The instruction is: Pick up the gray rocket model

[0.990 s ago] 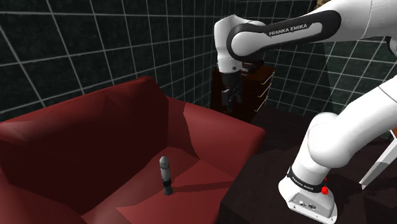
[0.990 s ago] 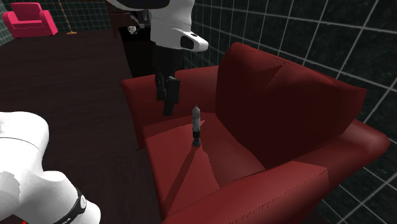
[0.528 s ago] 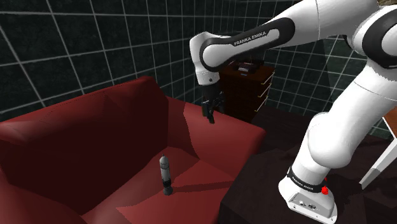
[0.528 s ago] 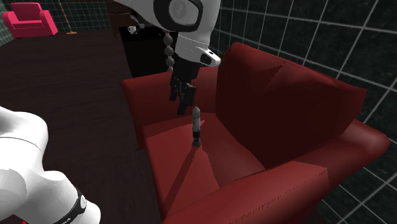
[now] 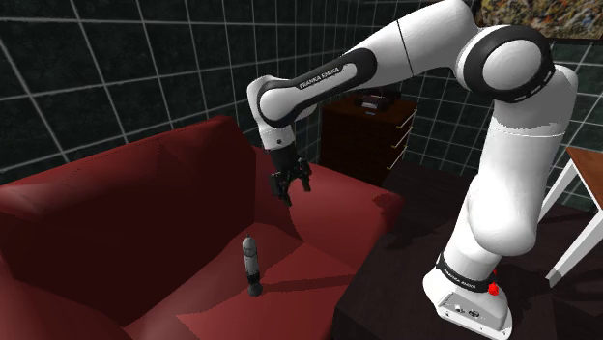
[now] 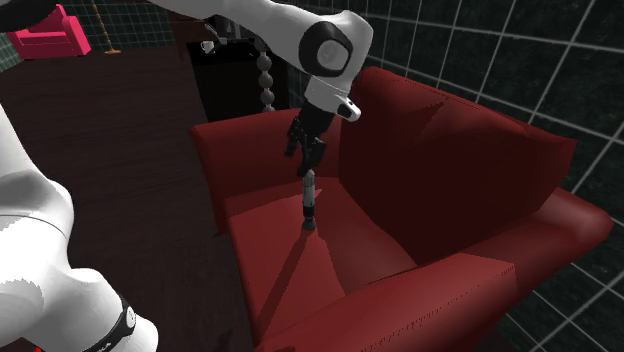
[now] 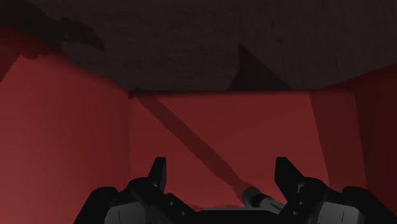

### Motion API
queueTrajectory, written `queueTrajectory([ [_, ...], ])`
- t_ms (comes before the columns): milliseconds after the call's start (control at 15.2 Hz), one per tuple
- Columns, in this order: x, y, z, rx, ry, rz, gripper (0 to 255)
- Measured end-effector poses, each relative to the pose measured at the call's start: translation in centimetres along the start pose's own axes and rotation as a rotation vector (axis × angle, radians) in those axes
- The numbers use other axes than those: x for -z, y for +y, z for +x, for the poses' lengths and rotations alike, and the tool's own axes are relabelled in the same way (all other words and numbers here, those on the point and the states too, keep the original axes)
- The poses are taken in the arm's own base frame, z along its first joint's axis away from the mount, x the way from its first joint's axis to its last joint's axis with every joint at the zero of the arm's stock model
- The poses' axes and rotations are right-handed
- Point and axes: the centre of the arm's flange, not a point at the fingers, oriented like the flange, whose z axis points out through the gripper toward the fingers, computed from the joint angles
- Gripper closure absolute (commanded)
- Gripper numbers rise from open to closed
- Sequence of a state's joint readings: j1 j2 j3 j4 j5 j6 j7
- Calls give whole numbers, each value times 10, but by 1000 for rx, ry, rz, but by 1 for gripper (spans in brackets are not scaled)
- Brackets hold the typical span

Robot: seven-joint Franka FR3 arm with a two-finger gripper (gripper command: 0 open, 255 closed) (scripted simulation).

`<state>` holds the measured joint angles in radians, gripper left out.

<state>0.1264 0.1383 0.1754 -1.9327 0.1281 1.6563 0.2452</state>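
Shoulder view, left to right: a deep red upholstered sofa point(image 5: 116, 222) spans the near side. On its seat cushion a slim grey rocket model with a dark base point(image 5: 251, 266) stands upright, apart from the backrest. Above the seat, higher than the rocket and toward the sofa's far armrest, hangs the all-black two-finger gripper point(image 5: 295, 189), pointing down, fingers spread wide and gripping nothing. Beyond that armrest stands a dark wooden chest of drawers point(image 5: 372, 135). From the wrist, the rocket's base shows near the right finger, untouched.
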Motion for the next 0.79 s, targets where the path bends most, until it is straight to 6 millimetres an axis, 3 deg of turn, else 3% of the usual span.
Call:
queueTrajectory([
  [792, -50, -94, 132, 24, -164, 88, 0],
])
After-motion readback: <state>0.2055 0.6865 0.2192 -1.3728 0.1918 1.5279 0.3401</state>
